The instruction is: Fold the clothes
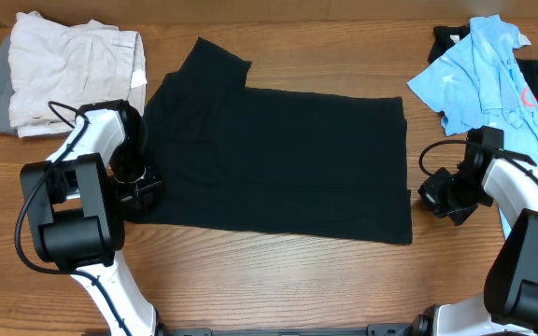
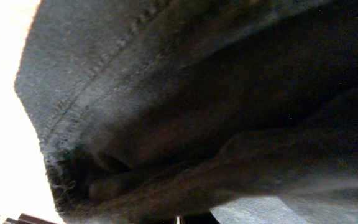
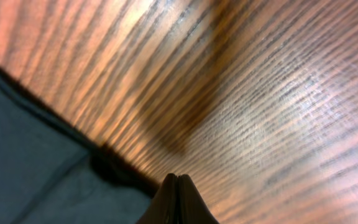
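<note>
While both pairs of jaws are pressed together, watch the right side first. Your right gripper (image 1: 434,194) sits low over bare table (image 1: 278,280), just off the right edge of the black shirt (image 1: 278,159). Its fingertips (image 3: 168,204) are flat against each other with nothing between them. Drive in like that and you'll likely shove the edge and ruck it up instead of catching it, so you'd want those jaws parted before you go for cloth. On the other side, your left gripper (image 1: 143,189) is down at the shirt's left edge. Its wrist camera is smothered in dark fabric, with a stitched hem (image 2: 73,102) running across the view. The fingers themselves are hidden; they're closed, but I can't tell whether they have cloth pinched. That's your second risk: lift on that side alone and the shirt could drag skew across the wood, or slip free if the bite is thin. The shirt lies flat in the middle of the table, one sleeve toward the far side, already folded in half lengthwise. Mind the light blue polo (image 1: 484,75) heaped at the far right, close behind your right arm, because a wide swing could snag it. As for pose, the left arm is folded low with its wrist bent down onto the shirt's edge. The right arm is tucked in low, wrist turned inward, tips aimed at the shirt.
</note>
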### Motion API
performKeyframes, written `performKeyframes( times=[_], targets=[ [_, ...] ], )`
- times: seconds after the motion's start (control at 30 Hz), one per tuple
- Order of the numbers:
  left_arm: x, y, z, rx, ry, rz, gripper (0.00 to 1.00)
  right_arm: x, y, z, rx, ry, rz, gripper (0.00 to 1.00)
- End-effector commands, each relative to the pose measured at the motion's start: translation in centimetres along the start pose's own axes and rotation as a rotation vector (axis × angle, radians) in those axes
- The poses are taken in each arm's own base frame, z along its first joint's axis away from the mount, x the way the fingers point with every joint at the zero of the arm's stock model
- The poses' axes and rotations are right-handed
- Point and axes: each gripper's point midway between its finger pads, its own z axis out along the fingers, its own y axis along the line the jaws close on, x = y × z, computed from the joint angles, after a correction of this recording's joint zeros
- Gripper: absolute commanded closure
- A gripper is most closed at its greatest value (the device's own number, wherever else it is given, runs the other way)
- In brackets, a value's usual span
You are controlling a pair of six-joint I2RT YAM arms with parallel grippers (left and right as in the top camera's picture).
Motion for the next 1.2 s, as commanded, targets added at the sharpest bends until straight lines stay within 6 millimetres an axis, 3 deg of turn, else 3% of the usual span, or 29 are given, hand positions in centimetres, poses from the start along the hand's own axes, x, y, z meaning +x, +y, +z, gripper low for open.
performKeyframes(
  times=[0.0, 0.17, 0.3, 0.43, 0.7, 0.93, 1.17],
  targets=[
    [0.2, 0.6, -0.5, -0.021, -0.017, -0.038, 0.96, -1.4, 2.2, -3.3, -0.046, -0.076, -0.083, 0.96],
    [0.2, 0.7, -2.2, 0.006, -0.073, -0.039, 0.96, 1.7, 2.5, -4.4, -0.021, -0.019, -0.159, 0.96],
    [0.2, -0.8, -2.7, 0.09, -0.079, 0.029, 0.96, 3.7, 3.0, -2.7, -0.002, 0.017, -0.214, 0.96],
    [0.3, -0.9, -2.7, 0.097, -0.078, 0.044, 0.96, 5.0, 2.7, -0.6, 0.011, 0.031, -0.211, 0.96],
    [0.1, -1.0, -2.8, 0.101, -0.084, 0.061, 0.96, 5.8, 1.3, 2.4, 0.0, 0.033, -0.173, 0.96],
    [-0.4, -1.3, -2.8, 0.113, -0.108, 0.097, 0.96, 4.8, 1.0, 2.4, 0.027, -0.016, -0.162, 0.96],
    [-1.5, 0.5, -2.8, 0.045, -0.146, 0.079, 0.93, 3.4, 0.6, 2.3, 0.049, -0.078, -0.113, 0.96]
  ],
)
